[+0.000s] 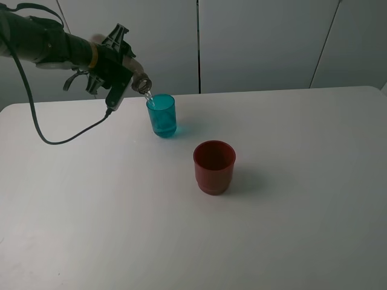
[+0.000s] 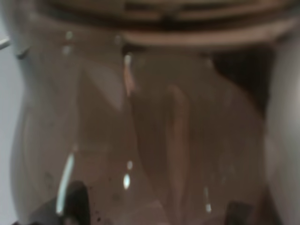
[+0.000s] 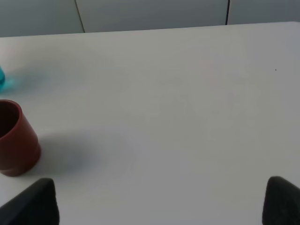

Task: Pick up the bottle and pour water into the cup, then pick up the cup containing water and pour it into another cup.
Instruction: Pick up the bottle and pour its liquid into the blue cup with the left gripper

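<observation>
My left gripper (image 1: 123,74) is shut on the smoky grey-brown bottle (image 1: 141,83) and holds it tilted down to the right. The bottle's open neck is just above the rim of the teal cup (image 1: 162,115). A thin stream of water runs into the cup, which holds water. The bottle (image 2: 154,131) fills the left wrist view. The dark red cup (image 1: 214,167) stands upright in front of and to the right of the teal cup; it also shows in the right wrist view (image 3: 14,140). My right gripper (image 3: 157,206) is open and empty, high over the table to the right of the red cup.
The white table (image 1: 290,229) carries only the two cups. A black cable (image 1: 54,140) hangs from the left arm down to the table's back left. A pale panelled wall (image 1: 260,42) runs behind the table's far edge.
</observation>
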